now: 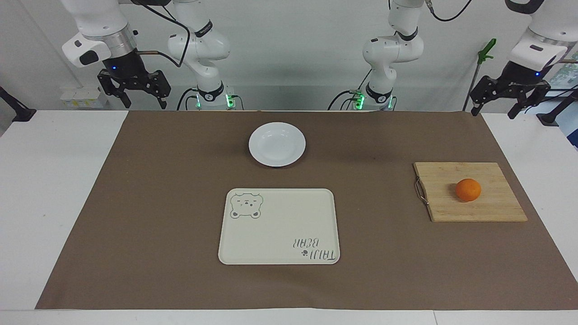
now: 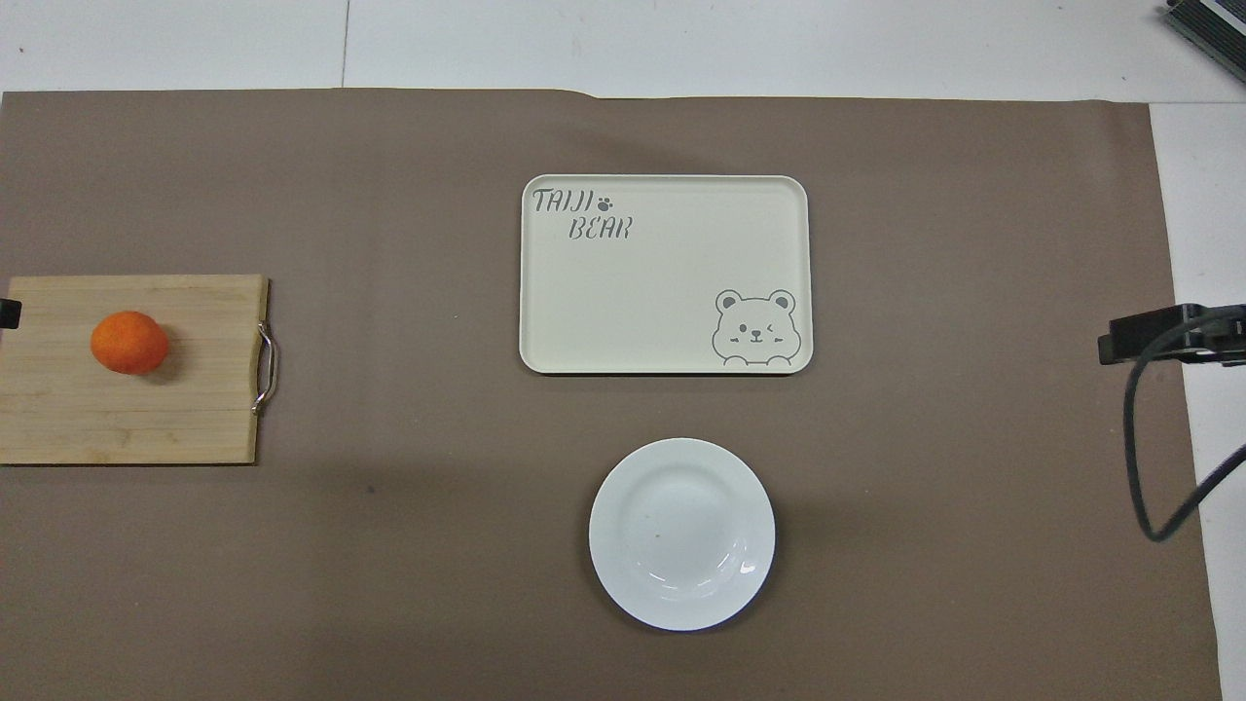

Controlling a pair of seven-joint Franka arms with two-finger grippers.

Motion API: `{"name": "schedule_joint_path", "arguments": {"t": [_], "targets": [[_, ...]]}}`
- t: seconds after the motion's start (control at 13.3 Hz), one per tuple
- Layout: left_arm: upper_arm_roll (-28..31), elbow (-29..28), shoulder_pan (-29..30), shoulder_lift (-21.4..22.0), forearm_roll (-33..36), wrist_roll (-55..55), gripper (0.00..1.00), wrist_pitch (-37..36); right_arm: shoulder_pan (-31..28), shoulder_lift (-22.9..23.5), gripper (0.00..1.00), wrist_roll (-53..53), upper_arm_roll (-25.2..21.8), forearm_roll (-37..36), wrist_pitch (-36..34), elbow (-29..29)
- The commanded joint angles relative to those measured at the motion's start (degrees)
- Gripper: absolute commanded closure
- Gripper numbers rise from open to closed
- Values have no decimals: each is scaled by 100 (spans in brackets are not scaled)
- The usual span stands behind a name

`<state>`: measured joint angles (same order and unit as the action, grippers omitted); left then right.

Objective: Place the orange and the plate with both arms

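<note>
The orange [image 1: 468, 189] sits on a board [image 1: 492, 210] at the left arm's end of the table [image 1: 54, 189]. In the overhead view the board lies at nine o'clock from the tray [image 2: 662, 282], and the plate [image 2: 681, 534] at six o'clock from it, nearer the robots, on the brown mat [image 1: 158, 203]. The left hand [image 1: 493, 111] hangs spread and holding nothing over the table's edge at its own end. The right hand [image 1: 143, 104] hangs spread and holding nothing over the table edge at its end.
</note>
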<state>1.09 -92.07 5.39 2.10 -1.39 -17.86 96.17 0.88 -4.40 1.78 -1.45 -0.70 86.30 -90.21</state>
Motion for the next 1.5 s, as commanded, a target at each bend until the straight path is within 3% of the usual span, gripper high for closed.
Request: {"name": "schedule_joint_path", "arguments": {"t": [0.0, 0.23, 0.45, 0.98, 1.2, 1.28, 1.35, 1.43], "targets": [[-47, -723, 304, -112, 24, -393, 0, 917, -35, 62, 0, -116, 22, -26, -87, 117], [-47, -1382, 577, -437, 24, -850, 0, 1999, -35, 62, 0, -116, 22, -26, -96, 117], [-47, -1489, 569, -1060, 24, -860, 0, 2905, -35, 62, 0, -116, 22, -26, -87, 117], [-47, -2350, 656, -1449, 24, -1044, 0, 3908, -35, 62, 0, -116, 22, -26, -96, 117], [-38, -2351, 674, -1590, 33, -1246, 0, 3935, -35, 62, 0, -116, 22, -26, -87, 117], [-30, -2359, 674, -1590, 42, -1273, 6, 3927, -35, 62, 0, -116, 22, -26, -87, 117], [-21, -2360, 674, -1590, 42, -1299, 27, 3935, -35, 62, 0, -116, 22, -26, -87, 117], [-12, -2360, 674, -1581, 42, -1291, 66, 3883, -35, 62, 0, -116, 22, -26, -96, 117]]}}
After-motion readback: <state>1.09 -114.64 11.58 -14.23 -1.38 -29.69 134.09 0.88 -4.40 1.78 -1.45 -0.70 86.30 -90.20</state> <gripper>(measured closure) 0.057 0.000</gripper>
